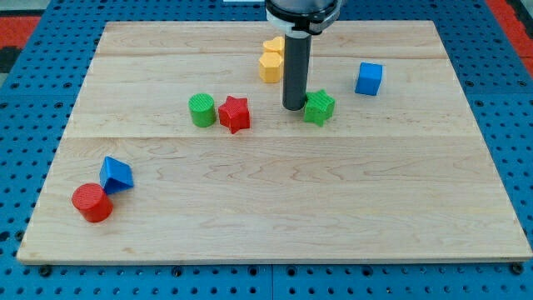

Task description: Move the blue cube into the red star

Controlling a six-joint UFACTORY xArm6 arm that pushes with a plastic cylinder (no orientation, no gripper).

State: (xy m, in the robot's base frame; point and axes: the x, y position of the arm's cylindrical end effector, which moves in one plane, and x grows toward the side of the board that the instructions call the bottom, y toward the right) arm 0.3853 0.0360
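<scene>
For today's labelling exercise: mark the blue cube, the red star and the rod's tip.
blue cube (369, 79), camera view, middle of its front face.
red star (235, 113), camera view, centre of its top.
my tip (292, 108), camera view, the rod's very end, just left of the green star (319, 107).

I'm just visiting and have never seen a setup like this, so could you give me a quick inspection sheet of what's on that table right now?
Surface: pale wooden board made of joined planks, lying flat.
Job's things: blue cube near the view's top right; red star left of centre, touching the green cylinder.
Clutter: green star; two yellow blocks near the view's top; blue triangular block beside the red cylinder at the view's bottom left.
End effector: no grasping part; my tip sits just left of the green star, between the blue cube and the red star.
Cables: nothing seen.
Surroundings: blue perforated base around the board.
</scene>
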